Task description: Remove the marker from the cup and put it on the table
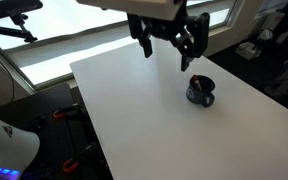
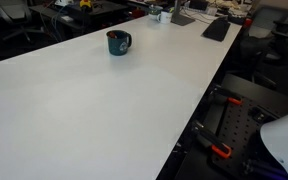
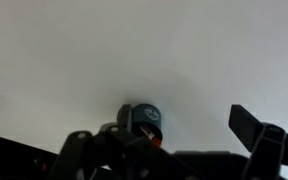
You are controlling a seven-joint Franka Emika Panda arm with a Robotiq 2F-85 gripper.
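Note:
The dark blue mug, the cup (image 1: pixel 200 92), stands upright on the white table (image 1: pixel 134 110), with its handle to one side. It also shows in the exterior view (image 2: pixel 117 42) and at the lower middle of the wrist view (image 3: pixel 144 118). The marker (image 3: pixel 152 137) shows in the wrist view, as a small pale and reddish bit at the cup's rim. My gripper (image 1: pixel 169 50) hangs open and empty in the air above the table, higher than the cup and a little to its side, touching nothing. Its two dark fingers frame the cup in the wrist view (image 3: pixel 164 138).
The table's edge (image 2: pixel 199 110) drops to a dark perforated base with red-handled clamps (image 2: pixel 219 152). A keyboard (image 2: pixel 216 28) and small items lie at the far end. Windows and dark equipment (image 1: pixel 14 25) stand behind the table.

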